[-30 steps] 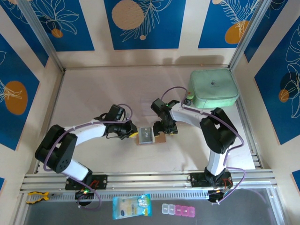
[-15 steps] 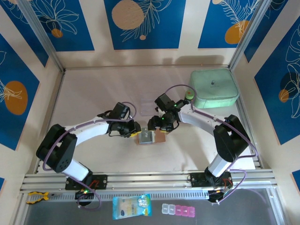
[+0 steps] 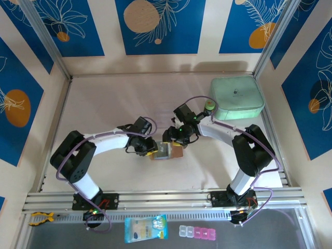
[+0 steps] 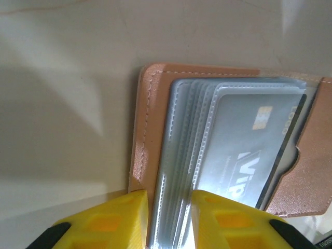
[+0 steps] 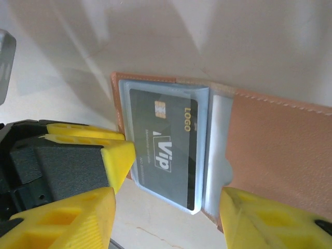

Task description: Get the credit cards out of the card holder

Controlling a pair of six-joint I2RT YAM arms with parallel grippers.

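Mid-table, the left gripper (image 4: 168, 202) straddles the tan leather-look card holder (image 4: 148, 129) at its left edge, apparently steadying it, though I cannot tell if it grips; the right gripper (image 5: 167, 205) gapes wide around the grey plastic credit card (image 5: 163, 150).

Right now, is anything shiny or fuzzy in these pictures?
Left wrist: glare washes over the clear sleeves and grey card; the yellow tool fingers look blurry. Right wrist: the card's lettering is sharp, shadows streak the table. Top external: a shadow lies behind the green case.

I'm seeing the card holder (image 5: 280, 145) showing tan-pink with pale stitching; the credit card (image 5: 161, 150) is showing dark grey with white and gold lettering; my right fingers (image 5: 264, 218) are glowing yellow.
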